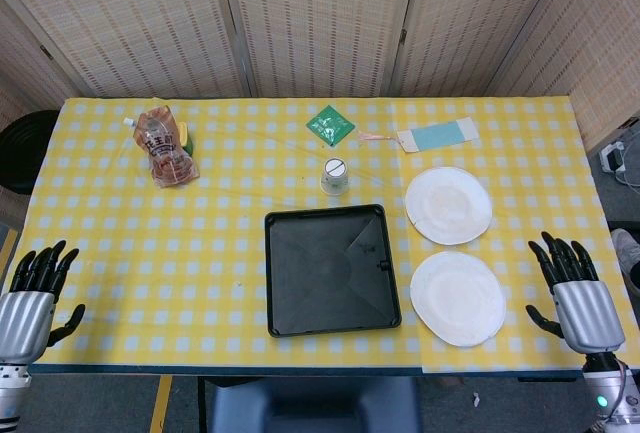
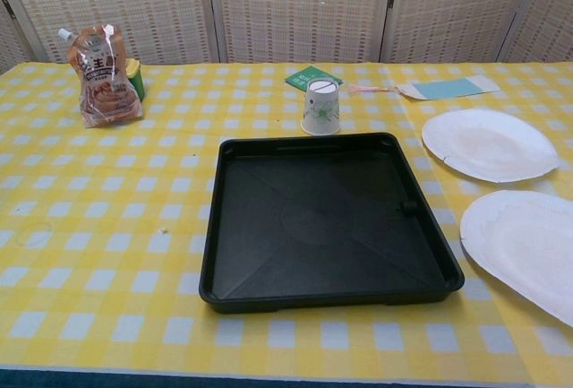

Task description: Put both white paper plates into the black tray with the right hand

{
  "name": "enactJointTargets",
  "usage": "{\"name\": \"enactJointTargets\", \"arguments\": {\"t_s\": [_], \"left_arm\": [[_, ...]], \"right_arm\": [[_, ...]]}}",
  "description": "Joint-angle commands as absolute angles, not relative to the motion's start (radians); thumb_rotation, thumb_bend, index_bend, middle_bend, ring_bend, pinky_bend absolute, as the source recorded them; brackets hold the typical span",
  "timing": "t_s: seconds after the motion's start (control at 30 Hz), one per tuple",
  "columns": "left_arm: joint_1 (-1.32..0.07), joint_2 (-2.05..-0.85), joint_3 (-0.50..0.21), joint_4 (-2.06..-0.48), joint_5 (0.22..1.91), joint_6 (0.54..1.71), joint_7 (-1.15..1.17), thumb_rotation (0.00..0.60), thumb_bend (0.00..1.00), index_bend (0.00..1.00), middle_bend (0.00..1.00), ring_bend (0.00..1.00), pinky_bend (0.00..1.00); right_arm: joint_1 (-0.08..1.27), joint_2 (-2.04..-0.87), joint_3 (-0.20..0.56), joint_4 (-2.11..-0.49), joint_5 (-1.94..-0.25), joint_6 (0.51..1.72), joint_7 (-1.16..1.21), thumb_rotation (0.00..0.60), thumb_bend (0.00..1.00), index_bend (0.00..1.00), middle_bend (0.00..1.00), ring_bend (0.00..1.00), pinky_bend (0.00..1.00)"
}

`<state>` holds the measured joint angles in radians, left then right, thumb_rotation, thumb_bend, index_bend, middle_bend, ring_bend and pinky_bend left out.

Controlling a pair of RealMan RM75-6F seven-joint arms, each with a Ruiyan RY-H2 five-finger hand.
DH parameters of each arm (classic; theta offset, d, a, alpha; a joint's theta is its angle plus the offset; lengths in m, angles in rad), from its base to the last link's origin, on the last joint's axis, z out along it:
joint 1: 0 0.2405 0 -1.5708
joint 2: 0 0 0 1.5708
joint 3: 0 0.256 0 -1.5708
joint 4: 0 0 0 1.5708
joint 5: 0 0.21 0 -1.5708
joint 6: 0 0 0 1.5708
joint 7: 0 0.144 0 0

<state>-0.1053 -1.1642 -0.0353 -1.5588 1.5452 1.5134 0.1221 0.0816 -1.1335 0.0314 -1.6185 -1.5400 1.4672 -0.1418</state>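
Note:
Two white paper plates lie on the yellow checked table, right of the black tray [image 1: 331, 270] [image 2: 327, 222]. The far plate [image 1: 448, 204] [image 2: 489, 143] and the near plate [image 1: 457, 297] [image 2: 528, 246] sit close together, one behind the other. The tray holds nothing. My right hand [image 1: 571, 289] hovers at the table's front right corner, fingers spread and holding nothing, a short way right of the near plate. At the front left corner, far from the tray, is my left hand [image 1: 35, 293], fingers apart and likewise holding nothing. Neither hand shows in the chest view.
An upturned paper cup [image 1: 335, 176] [image 2: 320, 107] stands just behind the tray. A brown sauce pouch [image 1: 165, 146] [image 2: 103, 77] stands at the back left. A green packet [image 1: 330, 125] [image 2: 312, 77] and a blue-and-white card [image 1: 438, 136] [image 2: 445, 88] lie at the back.

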Motion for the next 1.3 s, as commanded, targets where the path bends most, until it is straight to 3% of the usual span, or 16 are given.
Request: {"name": "enactJointTargets", "arguments": {"t_s": [0.03,0.2,0.37,0.53,0.83,1.07,1.3], "left_arm": [[-0.108,-1.165,-0.035,-1.558,1.540,1.504,0.122,0.600,0.38,0.00,0.00,0.00,0.00],[-0.110,-1.164,-0.034,-1.563,1.538,1.499,0.126,0.600,0.38,0.00,0.00,0.00,0.00],[-0.106,-1.157,-0.032,-1.571,1.548,1.510,0.117,0.600,0.38,0.00,0.00,0.00,0.00],[-0.107,-1.151,-0.028,-1.577,1.560,1.514,0.101,0.600,0.38,0.00,0.00,0.00,0.00],[-0.114,-1.131,-0.018,-1.593,1.582,1.504,0.055,0.600,0.38,0.00,0.00,0.00,0.00],[-0.115,-1.116,-0.016,-1.592,1.580,1.500,0.015,0.600,0.38,0.00,0.00,0.00,0.00],[-0.114,-1.103,-0.013,-1.593,1.583,1.500,-0.014,0.600,0.38,0.00,0.00,0.00,0.00]], "right_arm": [[0.085,-1.135,0.032,-1.616,-1.537,1.461,-0.143,0.600,0.25,0.00,0.00,0.00,0.00],[0.085,-1.132,0.022,-1.619,-1.557,1.461,-0.134,0.600,0.25,0.00,0.00,0.00,0.00],[0.078,-1.129,-0.031,-1.573,-1.693,1.514,-0.037,0.600,0.25,0.02,0.00,0.00,0.00],[0.050,-1.167,-0.081,-1.482,-1.788,1.589,0.071,0.600,0.25,0.23,0.00,0.00,0.00],[0.008,-1.302,-0.121,-1.336,-1.850,1.652,0.105,0.600,0.25,0.48,0.00,0.00,0.00],[-0.003,-1.464,-0.112,-1.162,-1.817,1.629,0.112,0.600,0.25,0.51,0.03,0.00,0.00],[0.008,-1.552,-0.111,-1.071,-1.790,1.573,0.098,0.600,0.25,0.52,0.03,0.00,0.00]]}}
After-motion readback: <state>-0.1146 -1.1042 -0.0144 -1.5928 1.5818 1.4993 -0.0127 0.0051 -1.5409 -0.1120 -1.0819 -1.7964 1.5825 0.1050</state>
